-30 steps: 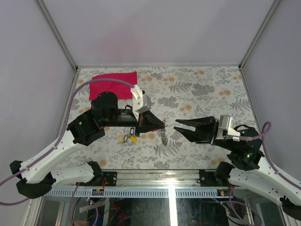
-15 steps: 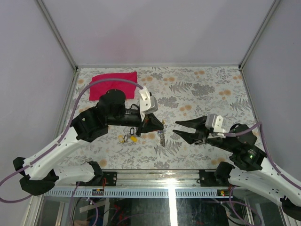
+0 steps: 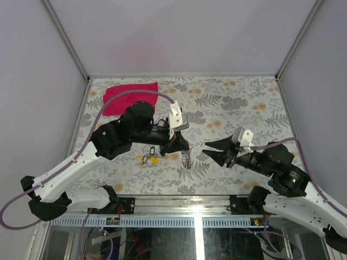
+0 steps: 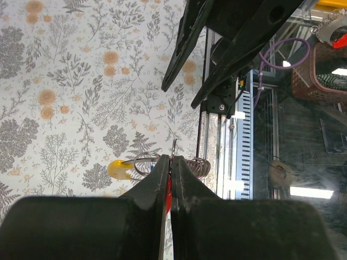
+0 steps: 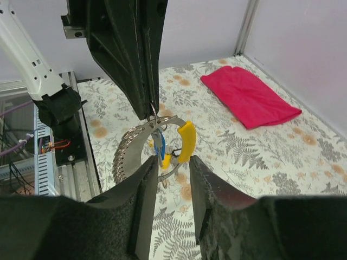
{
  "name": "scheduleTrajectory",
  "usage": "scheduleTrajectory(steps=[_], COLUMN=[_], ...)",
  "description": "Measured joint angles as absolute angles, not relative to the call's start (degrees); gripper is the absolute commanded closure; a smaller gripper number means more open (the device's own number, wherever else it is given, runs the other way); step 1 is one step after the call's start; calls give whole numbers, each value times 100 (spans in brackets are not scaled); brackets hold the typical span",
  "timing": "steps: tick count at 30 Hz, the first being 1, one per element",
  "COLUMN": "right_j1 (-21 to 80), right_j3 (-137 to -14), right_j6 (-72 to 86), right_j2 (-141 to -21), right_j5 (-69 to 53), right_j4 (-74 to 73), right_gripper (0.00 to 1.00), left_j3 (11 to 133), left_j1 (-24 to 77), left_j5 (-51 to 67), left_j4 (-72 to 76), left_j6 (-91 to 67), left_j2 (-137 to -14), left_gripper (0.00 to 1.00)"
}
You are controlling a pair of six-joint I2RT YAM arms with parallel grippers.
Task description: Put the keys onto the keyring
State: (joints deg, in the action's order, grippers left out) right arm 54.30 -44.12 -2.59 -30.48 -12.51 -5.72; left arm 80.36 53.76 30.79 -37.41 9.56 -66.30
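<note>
My left gripper (image 3: 185, 146) is shut on the keyring (image 5: 154, 116), held above the table. The ring's silvery chain (image 3: 187, 160) hangs below it. In the right wrist view a yellow-headed key (image 5: 186, 141) and a blue-headed key (image 5: 160, 146) hang from the ring. A strip of red shows between the left fingers (image 4: 157, 179). My right gripper (image 3: 208, 151) is open, and its tips (image 5: 172, 162) sit just to the right of the ring with nothing between them. A yellow key (image 3: 147, 159) and a black key (image 3: 152, 150) lie on the table under the left arm.
A red cloth (image 3: 130, 96) lies at the back left of the flowered table. The metal rail (image 3: 190, 203) of the near edge runs in front of the hanging chain. Grey walls close in the left, right and back sides.
The left arm has swung its elbow rightward and turned its wrist, with the ring lower. The right gripper has rolled and moved lower, still to the right of the ring.
</note>
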Motion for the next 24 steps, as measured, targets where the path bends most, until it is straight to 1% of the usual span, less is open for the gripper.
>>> scheduleTrajectory(steps=[6, 13, 19, 24], right_j1=[5430, 5430, 5415, 5404], right_j3=[-4895, -5336, -5697, -5916], right_j6=[-150, 5, -95, -239], right_j2=[-3151, -3776, -4294, -4344], right_j5=[-1144, -1210, -1813, -2311], right_j4=[-1166, -1599, -2128, -2324], right_gripper=[64, 62, 61, 61], left_j3=[8025, 8012, 8012, 8012], left_j1=[5376, 5376, 5376, 5376], left_j5=[3068, 3033, 3039, 3096], left_j4=[-3743, -3780, -3903, -4106], left_j6=[956, 1011, 1127, 1304], left_j2=[-6799, -6785, -6735, -6628], left_gripper=[100, 100, 100, 100])
